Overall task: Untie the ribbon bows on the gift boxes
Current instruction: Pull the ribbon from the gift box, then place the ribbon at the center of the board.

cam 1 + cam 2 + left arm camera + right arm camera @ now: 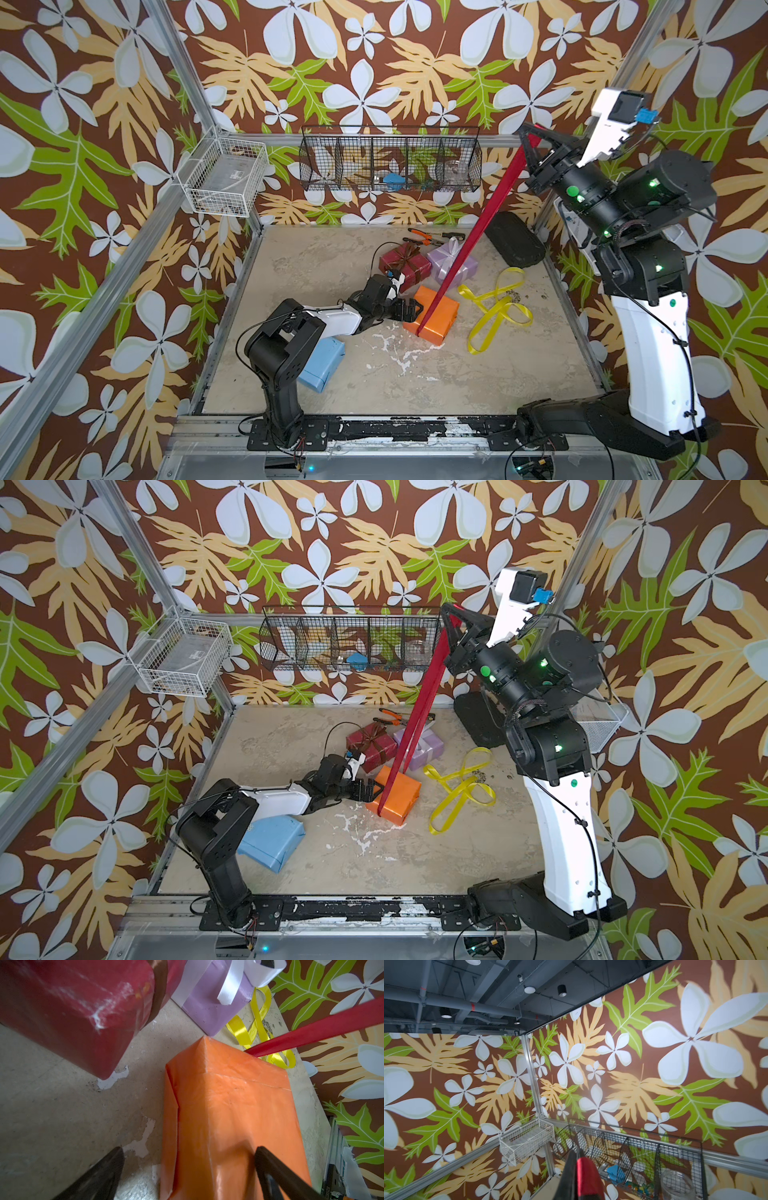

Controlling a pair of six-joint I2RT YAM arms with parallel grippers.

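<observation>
- The right gripper (525, 134), raised high at the far right, is closed on the narrow shiny red satin ribbon (478, 224).
- This ribbon runs tight down to the near edge of the small glossy orange paper box (438, 316) at the middle of the beige table (374, 374).
- The left gripper (412, 311) stands wide open at this box's left side, with one finger (274, 1172) over its top.
- The yellow satin ribbon (494, 309) lies loose, right of the box.
- Behind, the dark red box (411, 270) with its brown bow (409, 250) and the lilac box (442, 266) with its white bow (452, 246) are tied.
- The light blue box (322, 365) lies near left.

Black-jointed left arm (332, 318) and right arm (648, 345) with white shells, green lights, black cables, dark fingers (276, 1172).
</observation>
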